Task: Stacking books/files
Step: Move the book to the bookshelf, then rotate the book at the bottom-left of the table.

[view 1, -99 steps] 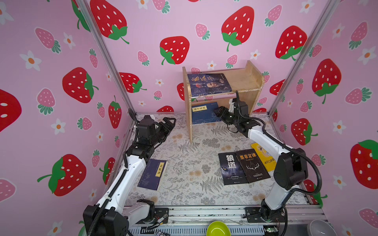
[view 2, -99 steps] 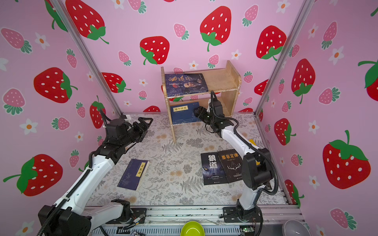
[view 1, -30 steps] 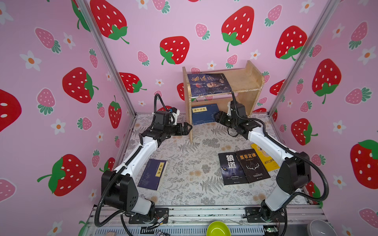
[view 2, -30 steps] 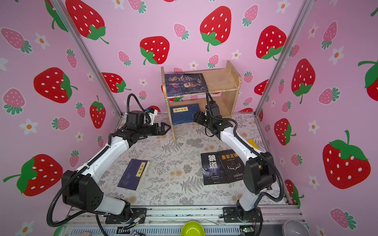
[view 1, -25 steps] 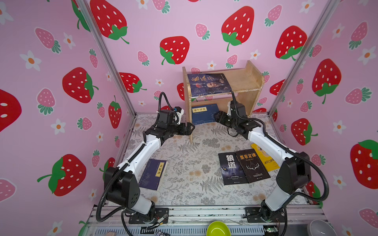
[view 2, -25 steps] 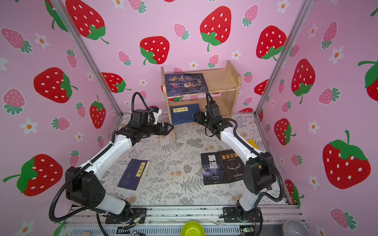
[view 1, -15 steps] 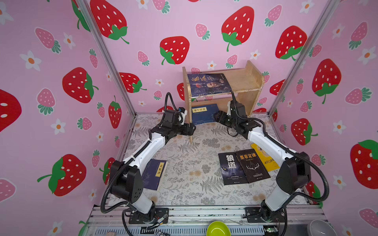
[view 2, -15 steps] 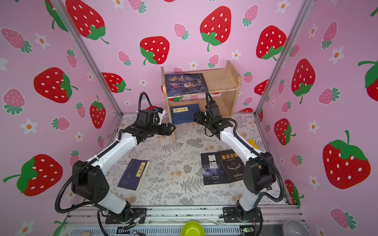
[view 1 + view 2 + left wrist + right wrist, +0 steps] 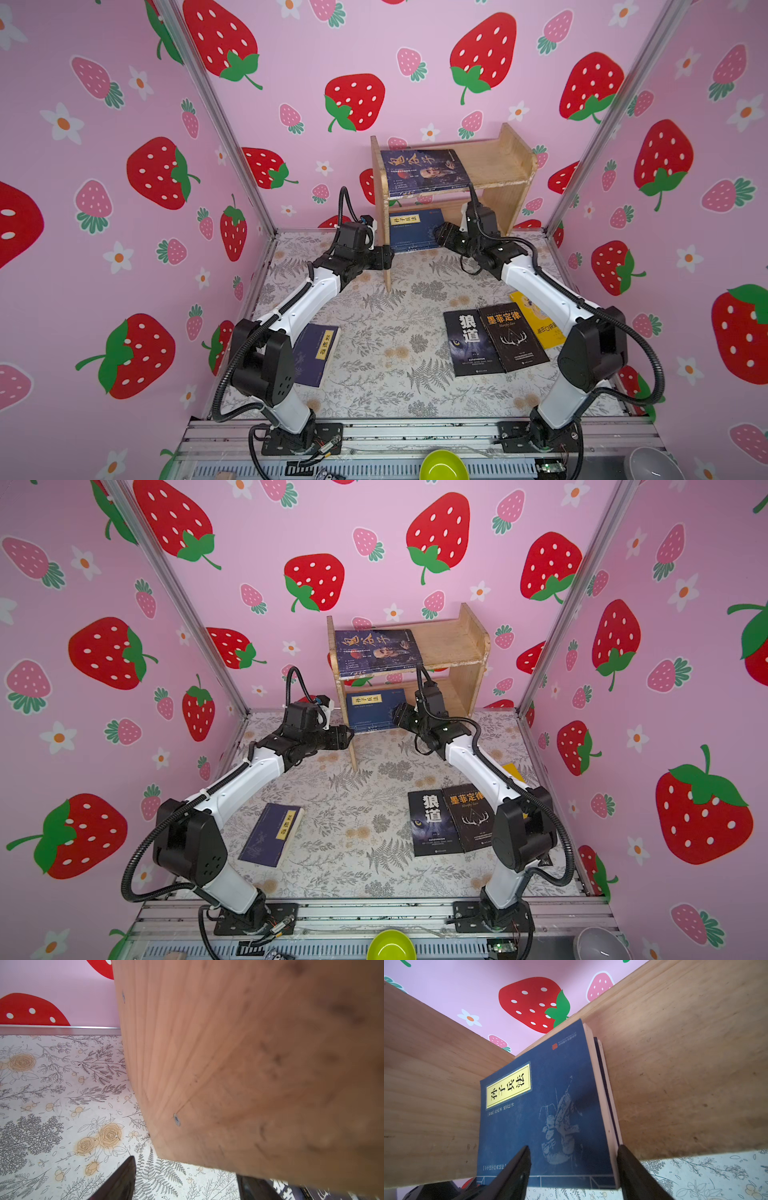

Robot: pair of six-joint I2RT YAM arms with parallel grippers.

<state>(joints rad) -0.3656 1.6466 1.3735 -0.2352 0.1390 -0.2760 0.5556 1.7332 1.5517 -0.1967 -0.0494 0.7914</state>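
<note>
A wooden shelf [image 9: 494, 166] stands at the back. A blue portrait book [image 9: 424, 172] lies on its top board. Below it a navy book with a yellow label [image 9: 542, 1109] tops a second book and sticks out at the front. My right gripper [image 9: 573, 1147] is open, one finger over the cover and one beside the page edges. My left gripper [image 9: 186, 1167] is open beside the shelf's left side panel [image 9: 239, 1064]. On the table lie another navy book [image 9: 272, 833], two black books [image 9: 471, 343] and a yellow one [image 9: 540, 320].
Pink strawberry walls with metal corner posts close in the table on three sides. A green bowl [image 9: 442, 467] and a grey bowl [image 9: 652, 465] sit beyond the front rail. The left arm's elbow covers part of the navy book on the table.
My left arm has swung right across the back of the table up to the shelf's side panel, and its jaws have narrowed. The right arm has stayed at the lower shelf.
</note>
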